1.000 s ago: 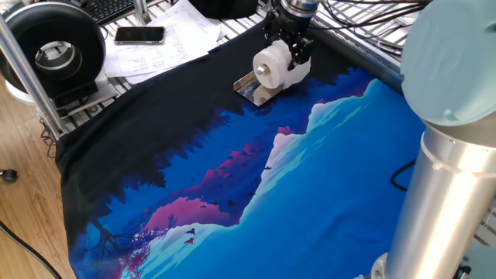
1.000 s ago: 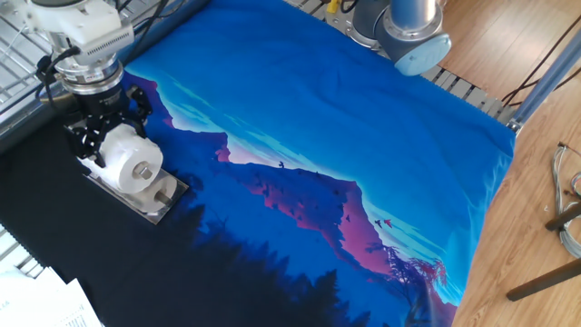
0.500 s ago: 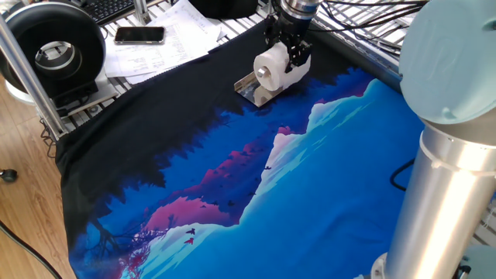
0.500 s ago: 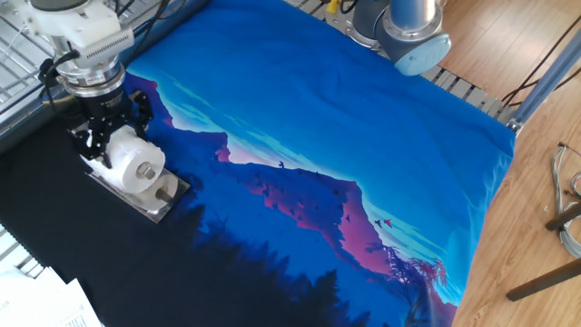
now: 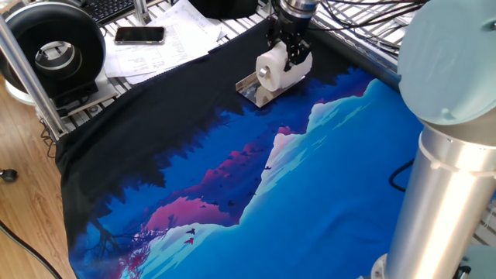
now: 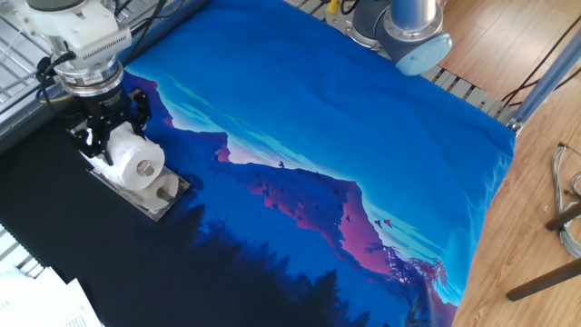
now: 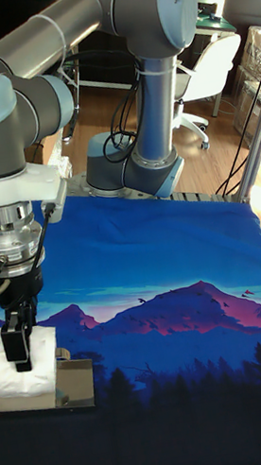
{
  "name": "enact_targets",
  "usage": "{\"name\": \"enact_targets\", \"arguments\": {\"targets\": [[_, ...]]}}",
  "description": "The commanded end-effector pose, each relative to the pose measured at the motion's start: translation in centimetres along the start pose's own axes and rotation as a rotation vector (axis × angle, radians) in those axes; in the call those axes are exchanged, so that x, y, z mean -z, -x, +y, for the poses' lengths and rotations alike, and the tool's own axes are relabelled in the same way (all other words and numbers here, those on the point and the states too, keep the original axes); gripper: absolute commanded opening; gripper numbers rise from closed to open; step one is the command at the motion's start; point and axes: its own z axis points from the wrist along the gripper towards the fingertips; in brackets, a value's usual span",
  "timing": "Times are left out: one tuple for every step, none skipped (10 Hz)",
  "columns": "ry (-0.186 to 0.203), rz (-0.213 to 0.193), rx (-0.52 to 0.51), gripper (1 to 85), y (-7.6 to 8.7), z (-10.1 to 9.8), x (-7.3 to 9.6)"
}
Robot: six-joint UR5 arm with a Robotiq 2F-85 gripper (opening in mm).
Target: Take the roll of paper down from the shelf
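The white roll of paper [image 5: 273, 68] [image 6: 136, 161] [image 7: 8, 366] lies on its side on the small shiny shelf [image 5: 249, 91] [image 6: 161, 197] [image 7: 77, 382], hollow core facing outward. The shelf rests on the black part of the printed cloth. From straight above, my gripper [image 5: 289, 53] [image 6: 111, 138] [image 7: 20, 346] is shut on the roll of paper. Its black fingers [image 7: 17, 334] press into the soft upper rear part of the roll. The roll still touches the shelf's base plate, whose rear part it hides.
A blue and black landscape cloth [image 5: 232, 178] covers the table. A large black spool [image 5: 53, 48], a phone [image 5: 139, 34] and papers [image 5: 167, 43] lie off its far left. My arm's base [image 6: 410, 34] stands at the cloth's edge, with a wire-grid rack [image 6: 18, 45] behind the gripper.
The gripper's fingers have drawn together onto the roll and now pinch it. The roll has shifted only slightly and stays on the shelf.
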Motion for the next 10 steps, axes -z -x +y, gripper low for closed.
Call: {"name": "enact_targets", "arguments": {"targets": [[0.006, -0.037, -0.017, 68.0, 1.0, 0.1, 0.8], [0.005, -0.048, -0.024, 68.0, 1.2, 0.1, 0.7], [0.007, -0.073, -0.041, 68.3, 2.0, 0.2, 0.5], [0.009, -0.076, -0.059, 68.7, 2.4, 0.4, 0.3], [0.01, -0.077, -0.093, 69.0, 2.9, 0.7, -0.1], [0.009, -0.07, -0.106, 69.0, 3.3, 1.0, -0.5], [0.007, -0.065, -0.107, 69.3, 3.5, 1.0, -0.6], [0.003, -0.058, -0.097, 71.0, 3.6, 0.9, -0.7], [0.003, -0.056, -0.094, 73.3, 4.0, 0.9, -0.8], [-0.001, -0.049, -0.09, 74.0, 4.5, 0.8, -0.8]]}}
